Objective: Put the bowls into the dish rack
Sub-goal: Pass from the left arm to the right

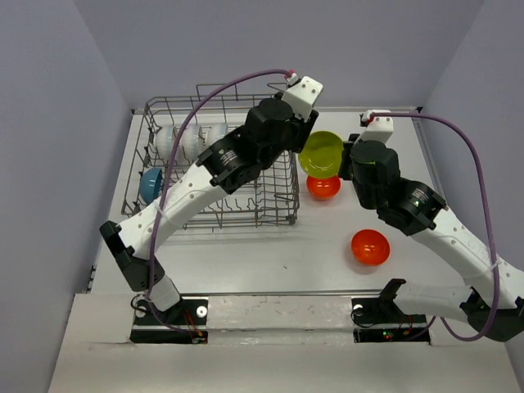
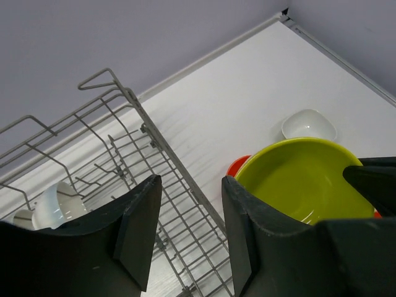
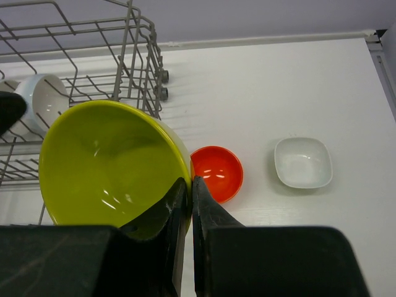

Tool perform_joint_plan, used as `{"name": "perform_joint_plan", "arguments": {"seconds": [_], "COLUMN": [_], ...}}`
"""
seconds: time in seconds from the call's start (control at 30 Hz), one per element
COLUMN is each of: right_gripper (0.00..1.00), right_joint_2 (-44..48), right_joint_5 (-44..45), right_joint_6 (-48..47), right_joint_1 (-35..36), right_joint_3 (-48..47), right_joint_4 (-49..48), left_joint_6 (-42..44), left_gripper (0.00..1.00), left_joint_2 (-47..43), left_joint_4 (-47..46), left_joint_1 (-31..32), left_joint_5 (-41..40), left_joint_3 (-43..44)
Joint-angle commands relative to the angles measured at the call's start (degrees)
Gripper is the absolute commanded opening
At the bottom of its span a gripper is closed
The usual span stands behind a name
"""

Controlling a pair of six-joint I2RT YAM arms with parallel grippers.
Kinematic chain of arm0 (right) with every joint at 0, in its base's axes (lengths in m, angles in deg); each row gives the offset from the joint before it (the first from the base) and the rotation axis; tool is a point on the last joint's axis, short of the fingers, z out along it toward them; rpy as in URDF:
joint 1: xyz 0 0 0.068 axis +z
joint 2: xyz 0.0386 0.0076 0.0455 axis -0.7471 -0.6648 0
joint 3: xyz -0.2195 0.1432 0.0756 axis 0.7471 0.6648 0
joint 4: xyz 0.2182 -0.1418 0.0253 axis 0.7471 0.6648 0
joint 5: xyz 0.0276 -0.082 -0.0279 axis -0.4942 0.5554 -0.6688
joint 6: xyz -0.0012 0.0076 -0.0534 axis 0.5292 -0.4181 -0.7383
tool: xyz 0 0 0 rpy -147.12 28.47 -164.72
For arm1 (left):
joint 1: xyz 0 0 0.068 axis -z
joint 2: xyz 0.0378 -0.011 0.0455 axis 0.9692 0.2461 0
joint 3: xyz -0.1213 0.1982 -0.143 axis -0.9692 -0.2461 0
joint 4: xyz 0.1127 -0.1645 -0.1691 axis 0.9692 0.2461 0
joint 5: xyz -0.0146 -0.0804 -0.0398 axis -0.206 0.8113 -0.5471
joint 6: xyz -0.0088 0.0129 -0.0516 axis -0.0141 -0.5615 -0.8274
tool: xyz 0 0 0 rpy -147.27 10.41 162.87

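Observation:
My right gripper (image 3: 190, 185) is shut on the rim of a yellow-green bowl (image 3: 105, 167) and holds it tilted above the table, just right of the grey wire dish rack (image 3: 80, 37). From the top view the bowl (image 1: 321, 153) hangs between the two wrists, with the right gripper (image 1: 345, 160) at its right edge. My left gripper (image 2: 192, 185) is open and empty over the rack's right edge (image 2: 179, 179), beside the bowl (image 2: 303, 179). One orange bowl (image 1: 323, 187) sits under the held bowl, another (image 1: 370, 246) nearer me. White bowls (image 1: 184, 139) and a blue bowl (image 1: 151, 184) stand in the rack (image 1: 176, 101).
A small white squarish dish (image 3: 303, 162) sits on the table at the far right, beyond the orange bowl (image 3: 216, 173). The left arm stretches across the rack. Walls close the table at the back and both sides.

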Motion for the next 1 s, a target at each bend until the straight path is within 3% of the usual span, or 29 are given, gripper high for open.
{"name": "perform_joint_plan", "arguments": {"seconds": [0.0,0.2,0.47,0.8,0.97], "right_gripper": [0.01,0.01,0.01,0.01,0.01], "right_joint_2": [0.4,-2.5,-8.0,-11.8,-11.3], "right_joint_5": [1.6,2.2,3.1,-0.3,-1.2], "right_joint_6": [0.6,3.1,5.6,10.6,12.0], "right_joint_1": [0.1,0.1,0.1,0.1,0.1], "right_joint_3": [-3.2,-6.7,-15.5,-23.1,-22.6], "right_joint_4": [-1.7,2.9,12.0,21.2,21.8], "left_joint_6": [2.7,4.4,4.6,7.8,10.7], "left_gripper": [0.55,0.54,0.53,0.53,0.52], "left_joint_2": [-6.4,-11.4,-14.6,-18.7,-16.8], "left_joint_4": [-4.5,-1.5,-0.4,-9.3,-15.6], "left_joint_1": [0.5,5.9,20.5,27.2,28.0], "left_joint_5": [-3.7,-9.0,-20.0,-24.1,-36.0], "left_joint_3": [-1.0,-6.7,-19.1,-30.8,-32.9]}}
